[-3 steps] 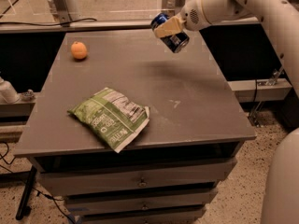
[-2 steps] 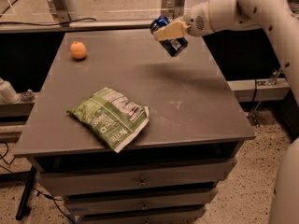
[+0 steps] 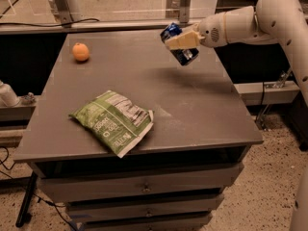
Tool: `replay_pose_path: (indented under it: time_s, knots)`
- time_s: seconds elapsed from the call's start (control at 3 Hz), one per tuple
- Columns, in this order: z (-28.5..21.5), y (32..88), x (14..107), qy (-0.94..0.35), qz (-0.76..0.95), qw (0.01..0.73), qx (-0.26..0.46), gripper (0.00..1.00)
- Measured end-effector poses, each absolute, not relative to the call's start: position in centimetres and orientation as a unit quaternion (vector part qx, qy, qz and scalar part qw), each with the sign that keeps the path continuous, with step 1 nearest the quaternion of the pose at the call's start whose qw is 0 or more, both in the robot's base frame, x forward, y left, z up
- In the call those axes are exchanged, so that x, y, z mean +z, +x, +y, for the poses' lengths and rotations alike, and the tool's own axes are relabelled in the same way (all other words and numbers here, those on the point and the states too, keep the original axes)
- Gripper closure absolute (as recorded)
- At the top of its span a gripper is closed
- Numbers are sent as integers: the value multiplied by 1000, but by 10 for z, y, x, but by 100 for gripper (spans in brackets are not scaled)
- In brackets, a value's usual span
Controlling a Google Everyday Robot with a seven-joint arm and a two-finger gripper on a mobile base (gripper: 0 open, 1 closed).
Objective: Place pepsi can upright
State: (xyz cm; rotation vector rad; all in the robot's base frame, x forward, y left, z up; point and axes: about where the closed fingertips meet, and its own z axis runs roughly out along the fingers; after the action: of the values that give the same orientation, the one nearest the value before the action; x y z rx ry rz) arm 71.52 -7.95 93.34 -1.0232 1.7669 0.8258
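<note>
You're looking at the gripper [image 3: 177,42] in the upper right of the frame, pinching the pepsi can [image 3: 186,57] and holding it tilted above the bench [image 3: 207,109]. An orange [image 3: 81,52] is sitting upper left, and a green bag [image 3: 114,121] is lying lower left.

Above the table's [image 3: 192,105] far right part, the gripper [image 3: 180,41], clasped on the pepsi can [image 3: 186,57], hides its middle and lettering; the arm [image 3: 269,13], right of the table, is cut off by the right edge.
</note>
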Motion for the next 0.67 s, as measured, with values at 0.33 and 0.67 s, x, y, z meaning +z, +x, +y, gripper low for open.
replay_pose_path:
  time_s: [0.33, 0.67]
  knots:
    - [-68, 715, 928, -427, 701, 454, 347, 100]
    - [-75, 716, 921, -454, 674, 460, 359, 100]
